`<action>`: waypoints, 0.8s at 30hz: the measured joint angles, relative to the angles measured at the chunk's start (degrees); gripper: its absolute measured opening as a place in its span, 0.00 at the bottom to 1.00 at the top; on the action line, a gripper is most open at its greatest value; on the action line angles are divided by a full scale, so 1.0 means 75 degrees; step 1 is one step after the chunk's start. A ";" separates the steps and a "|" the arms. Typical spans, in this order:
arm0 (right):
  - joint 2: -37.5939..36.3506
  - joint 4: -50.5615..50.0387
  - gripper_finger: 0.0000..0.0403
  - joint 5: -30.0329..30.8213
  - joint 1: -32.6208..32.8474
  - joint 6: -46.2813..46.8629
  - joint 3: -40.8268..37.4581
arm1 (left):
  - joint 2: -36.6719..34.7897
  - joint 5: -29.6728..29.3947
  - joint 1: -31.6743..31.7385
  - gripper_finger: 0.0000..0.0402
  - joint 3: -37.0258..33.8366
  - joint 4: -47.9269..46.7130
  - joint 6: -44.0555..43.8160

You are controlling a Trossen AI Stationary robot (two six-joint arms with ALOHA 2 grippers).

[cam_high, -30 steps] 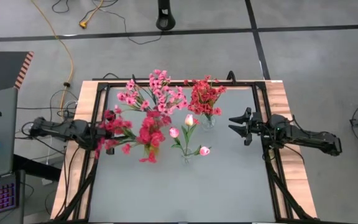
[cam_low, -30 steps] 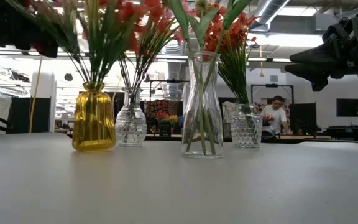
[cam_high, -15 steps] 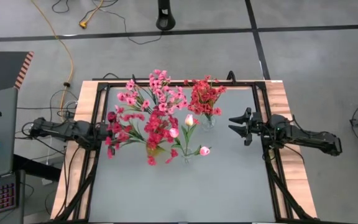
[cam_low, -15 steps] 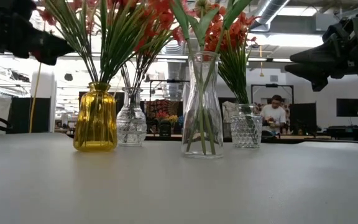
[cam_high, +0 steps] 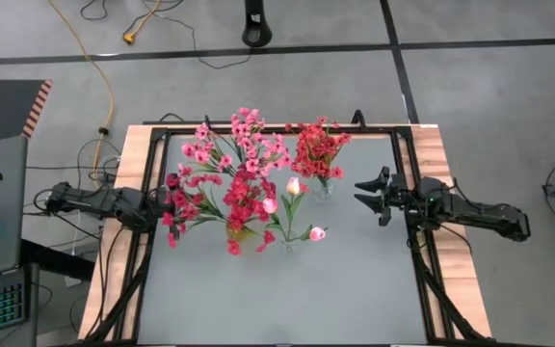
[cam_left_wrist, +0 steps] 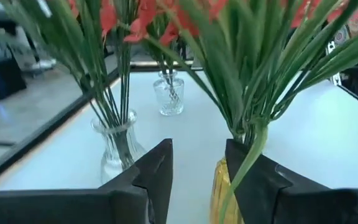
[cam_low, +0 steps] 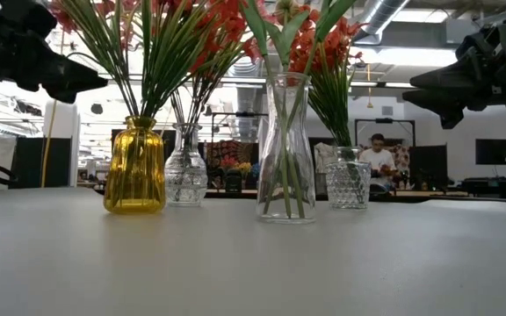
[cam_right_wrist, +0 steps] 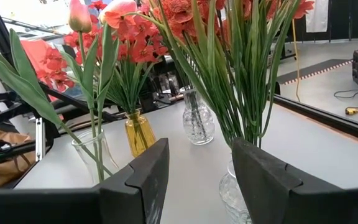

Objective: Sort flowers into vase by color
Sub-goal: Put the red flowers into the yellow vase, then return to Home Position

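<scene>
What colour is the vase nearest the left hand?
Amber yellow glass: the yellow vase shows best in the low view, left of the clear vases.

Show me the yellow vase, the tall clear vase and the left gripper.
yellow vase (cam_low: 134, 167), low view, middle of its glass body
tall clear vase (cam_low: 285, 149), low view, middle of its body
left gripper (cam_high: 158, 208), high view, between its fingertips
</scene>
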 joint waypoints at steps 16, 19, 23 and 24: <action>0.0000 0.0017 0.50 -0.0019 0.0001 0.0000 0.0000 | 0.0081 0.0196 -0.0183 0.26 -0.0513 0.1012 -0.0732; 0.0000 0.0017 0.50 -0.0020 0.0001 -0.0003 0.0000 | 0.0010 0.0056 -0.0219 0.26 -0.0513 0.1032 -0.0606; 0.0000 0.0017 0.50 -0.0020 0.0001 -0.0001 0.0000 | 0.0006 -0.0108 -0.0221 0.26 -0.0513 0.0972 -0.0783; 0.0000 0.0017 0.50 -0.0020 -0.0002 -0.0001 0.0000 | 0.0006 -0.0116 -0.0219 0.26 -0.0513 0.0981 -0.0748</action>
